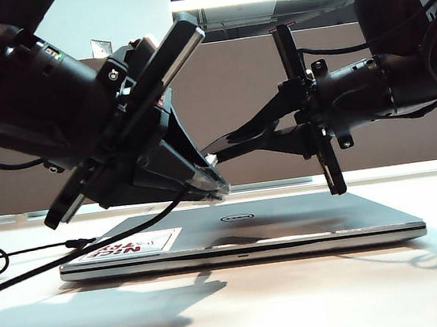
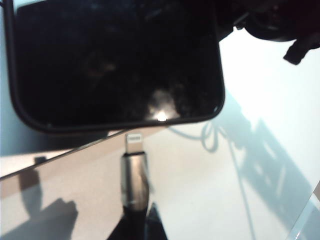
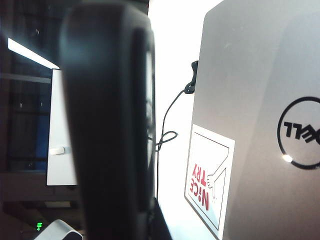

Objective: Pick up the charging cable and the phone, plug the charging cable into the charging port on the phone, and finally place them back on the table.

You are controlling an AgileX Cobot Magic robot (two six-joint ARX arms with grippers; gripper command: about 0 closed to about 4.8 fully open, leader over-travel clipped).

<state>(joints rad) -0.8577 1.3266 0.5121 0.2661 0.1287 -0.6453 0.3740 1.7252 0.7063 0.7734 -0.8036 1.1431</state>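
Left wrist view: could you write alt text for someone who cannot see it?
A silver plug of the charging cable, gripped from below, points at the black phone's short edge, a small gap between them, above a silver laptop lid and white table.

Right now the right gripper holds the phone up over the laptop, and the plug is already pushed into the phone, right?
Not quite. The left wrist view shows the silver plug of the charging cable just short of the phone, not pushed in. The rest is right: the right gripper holds the phone over the laptop, and the left gripper brings the plug.
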